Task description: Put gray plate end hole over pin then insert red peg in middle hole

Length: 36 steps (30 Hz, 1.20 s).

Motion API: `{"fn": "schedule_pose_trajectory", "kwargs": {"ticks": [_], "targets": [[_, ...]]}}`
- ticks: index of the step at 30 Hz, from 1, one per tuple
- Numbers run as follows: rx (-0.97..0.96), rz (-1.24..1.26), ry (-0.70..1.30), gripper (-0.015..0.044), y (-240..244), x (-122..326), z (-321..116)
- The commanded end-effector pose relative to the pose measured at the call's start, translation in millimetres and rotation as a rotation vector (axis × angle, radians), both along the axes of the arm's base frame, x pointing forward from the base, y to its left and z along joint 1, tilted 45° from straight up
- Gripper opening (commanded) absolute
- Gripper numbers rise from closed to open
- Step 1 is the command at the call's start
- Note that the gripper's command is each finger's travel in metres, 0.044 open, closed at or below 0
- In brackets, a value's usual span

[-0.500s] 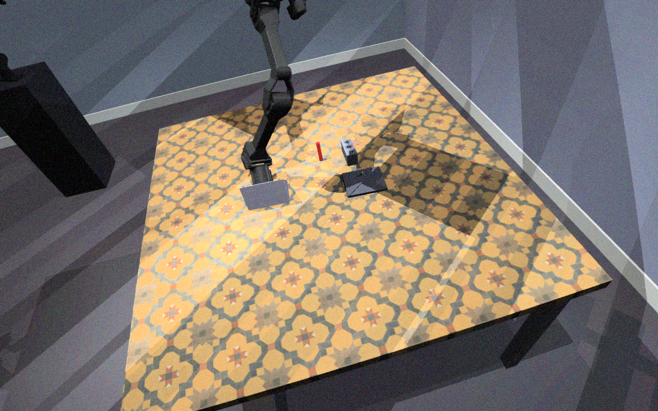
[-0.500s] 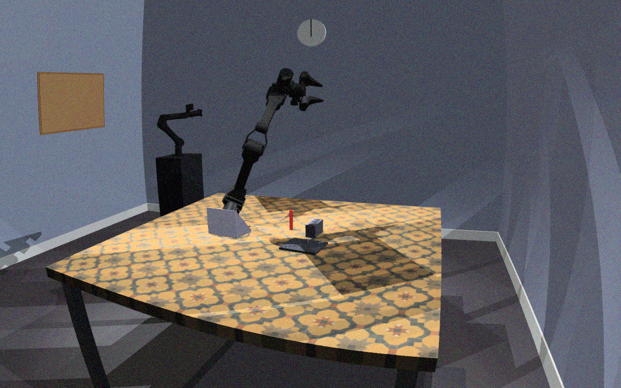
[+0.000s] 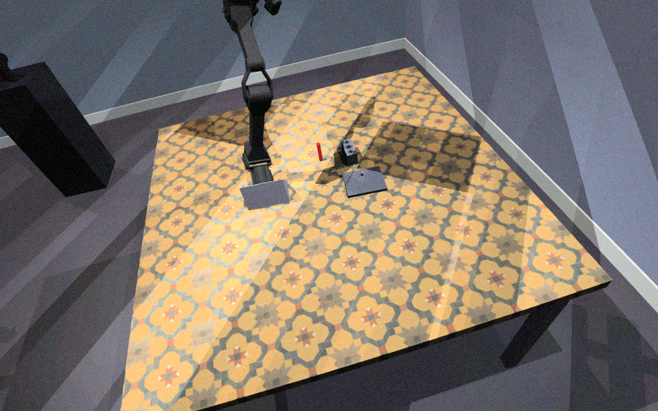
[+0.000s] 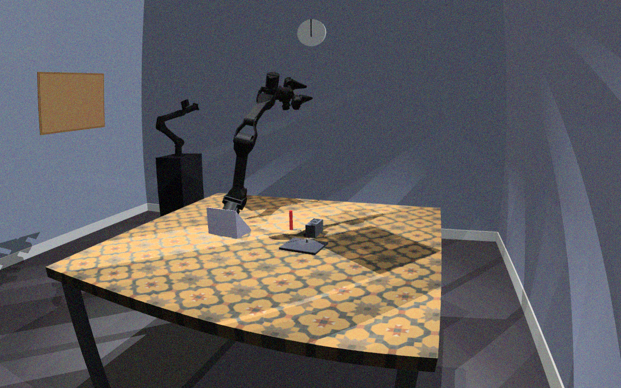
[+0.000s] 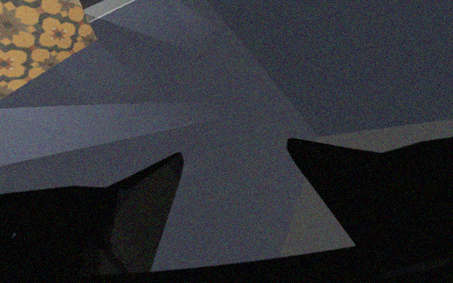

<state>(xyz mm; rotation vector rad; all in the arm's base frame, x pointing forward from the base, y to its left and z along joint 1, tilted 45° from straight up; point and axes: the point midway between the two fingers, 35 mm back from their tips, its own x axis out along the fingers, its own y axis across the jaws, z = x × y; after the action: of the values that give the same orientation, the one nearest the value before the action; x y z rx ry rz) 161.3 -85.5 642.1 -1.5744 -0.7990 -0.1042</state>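
Gripper hovering high, fingers standing apart, holding nothing.
Toward the counter's far edge, the peg is standing upright; the plate is resting beside the base.

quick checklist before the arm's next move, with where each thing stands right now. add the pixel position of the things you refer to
1. gripper (image 4: 308, 91) (image 5: 234, 150) open with nothing between the fingers: ok
2. gripper lined up over the gray plate (image 3: 349, 156) (image 4: 310, 229): not ok, it is high above the table and points off sideways
3. pin (image 3: 362, 174) (image 4: 306, 240) on the base (image 3: 370, 185) (image 4: 298, 247) uncovered: ok
4. plate lying on the base with an end hole over the pin: not ok, it is off the pin, behind the base in the exterior view
5. red peg (image 3: 319, 151) (image 4: 291, 220) upright for a later pick: ok
6. plate's end hole sized to fit the pin: cannot tell
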Motion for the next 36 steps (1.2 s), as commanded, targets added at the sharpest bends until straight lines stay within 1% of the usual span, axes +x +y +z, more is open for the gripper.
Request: {"fn": "schedule_pose_trajectory", "kwargs": {"ticks": [1, 4, 7, 15, 18, 23, 27, 32, 36], "targets": [[-0.088, -0.032, -0.101, 0.0440, 43.3, -32.7, 12.1], [-0.203, -0.069, -0.179, 0.0440, 86.2, -52.6, 16.1], [-0.324, -0.105, -0.214, 0.0440, 128.4, -59.1, 9.5], [-0.558, -0.168, -0.187, 0.0440, 197.9, -39.1, -24.5], [-0.665, -0.170, -0.144, 0.0440, 227.8, -19.4, -46.1], [-0.840, -0.158, -0.003, 0.0440, 265.4, 29.2, -97.1], [-0.959, -0.117, 0.155, 0.0440, 279.6, 71.3, -147.0], [-1.054, -0.036, 0.443, 0.0440, 273.8, 123.5, -221.9], [-1.054, 0.034, 0.718, 0.0440, 251.3, 154.8, -281.6]]}}
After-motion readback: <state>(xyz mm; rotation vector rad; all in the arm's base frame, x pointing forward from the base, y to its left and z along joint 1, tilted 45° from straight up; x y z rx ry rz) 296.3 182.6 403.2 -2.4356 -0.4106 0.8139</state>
